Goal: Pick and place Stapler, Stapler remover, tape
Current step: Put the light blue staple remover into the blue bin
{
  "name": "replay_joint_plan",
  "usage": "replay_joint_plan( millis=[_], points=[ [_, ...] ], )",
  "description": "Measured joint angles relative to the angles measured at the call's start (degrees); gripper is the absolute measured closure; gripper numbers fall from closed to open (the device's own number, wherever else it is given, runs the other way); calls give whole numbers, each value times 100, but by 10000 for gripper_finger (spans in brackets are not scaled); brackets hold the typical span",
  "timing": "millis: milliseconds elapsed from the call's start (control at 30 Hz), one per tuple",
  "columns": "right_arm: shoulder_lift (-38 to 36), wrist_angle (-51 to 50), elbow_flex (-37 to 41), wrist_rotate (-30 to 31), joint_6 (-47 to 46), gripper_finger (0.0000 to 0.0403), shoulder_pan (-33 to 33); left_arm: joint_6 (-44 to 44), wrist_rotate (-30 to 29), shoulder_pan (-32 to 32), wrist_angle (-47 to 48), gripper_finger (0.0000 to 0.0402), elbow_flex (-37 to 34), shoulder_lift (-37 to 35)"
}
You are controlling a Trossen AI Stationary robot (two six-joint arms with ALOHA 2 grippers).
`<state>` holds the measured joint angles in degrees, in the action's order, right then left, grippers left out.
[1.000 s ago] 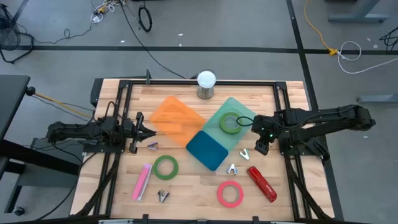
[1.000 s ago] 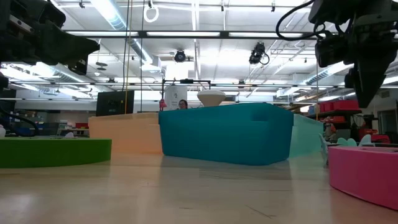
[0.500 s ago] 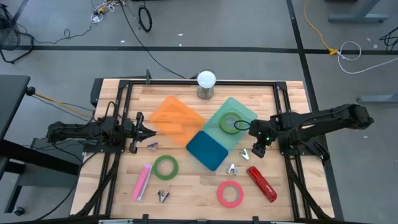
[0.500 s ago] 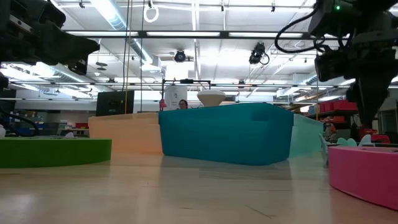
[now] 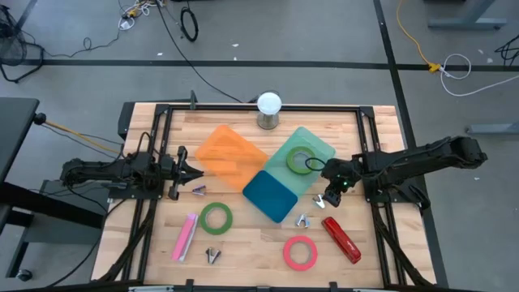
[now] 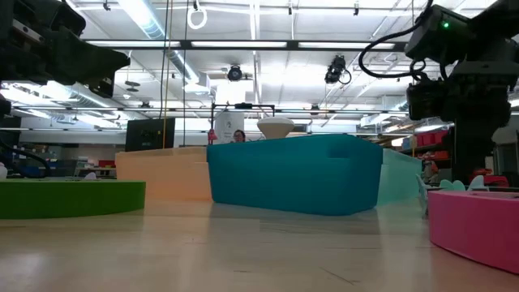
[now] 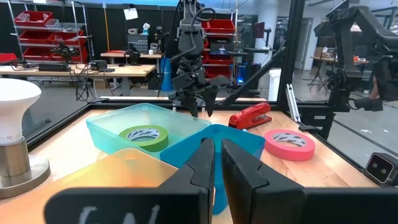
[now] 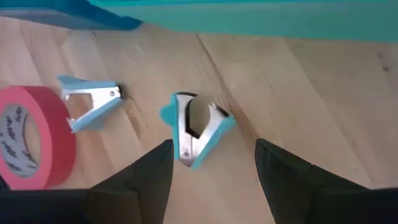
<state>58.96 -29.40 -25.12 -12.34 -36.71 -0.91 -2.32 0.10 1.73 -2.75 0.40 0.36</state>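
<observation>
A light-blue stapler remover (image 8: 196, 127) lies on the table beside the blue bin (image 5: 272, 195); it also shows in the high view (image 5: 319, 201). My right gripper (image 8: 212, 148) is open just above it, fingers pointing down, one on either side, touching nothing; it also shows in the high view (image 5: 328, 195). A second remover (image 8: 90, 101) lies nearby, close to the red tape roll (image 5: 300, 252). The red stapler (image 5: 341, 240) lies near the right front. A green tape roll (image 5: 298, 161) sits in the teal bin (image 5: 318, 148). My left gripper (image 5: 191, 171) is shut and waits at the left.
An orange bin (image 5: 229, 152) stands at the back left. A second green tape roll (image 5: 216, 217), a pink stapler (image 5: 186, 236) and two more removers (image 5: 199, 191) (image 5: 213, 255) lie on the left half. A white lamp (image 5: 268, 109) stands at the far edge.
My right gripper has moved toward the table's left and near edges and gone down, toward the stapler remover beside the blue bin. It has stayed open.
</observation>
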Motion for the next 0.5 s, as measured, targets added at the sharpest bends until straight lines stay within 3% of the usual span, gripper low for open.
replay_joint_plan(
  millis=[500],
  points=[
    [2,750,403,92,115,179,0,2,0,-1,0,369,1,0]
  ],
)
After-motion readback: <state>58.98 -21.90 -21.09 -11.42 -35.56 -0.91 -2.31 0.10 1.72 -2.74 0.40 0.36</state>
